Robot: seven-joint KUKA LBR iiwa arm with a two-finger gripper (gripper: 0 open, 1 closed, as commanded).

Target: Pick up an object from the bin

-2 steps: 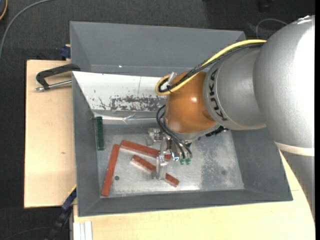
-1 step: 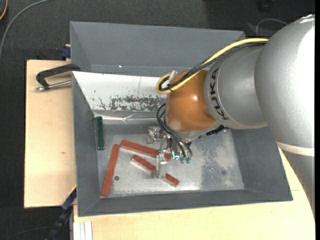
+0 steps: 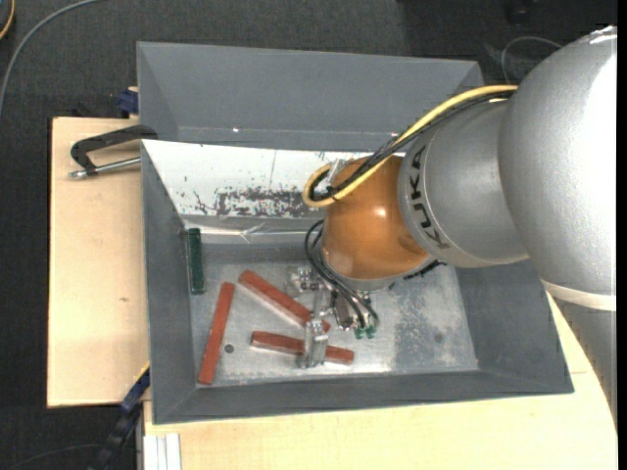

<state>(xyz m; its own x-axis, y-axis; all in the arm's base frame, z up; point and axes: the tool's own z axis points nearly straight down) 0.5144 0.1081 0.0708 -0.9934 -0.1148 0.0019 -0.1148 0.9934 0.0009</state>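
Note:
My gripper [image 3: 315, 349] reaches down below the orange cover onto the bin floor, its fingertips at the middle of a short red-brown stick [image 3: 277, 342] lying flat near the front wall. A second red-brown stick [image 3: 272, 296] lies diagonally just behind it, close to the gripper's left side. A longer red-brown stick [image 3: 217, 333] lies further left, running from front to back. The fingers' spacing is hidden by the gripper body and the stick.
A dark green flat bar [image 3: 196, 259] leans against the bin's left wall. The arm and its orange cover with cables hang over the bin's middle and right. Bare floor lies to the right of the gripper.

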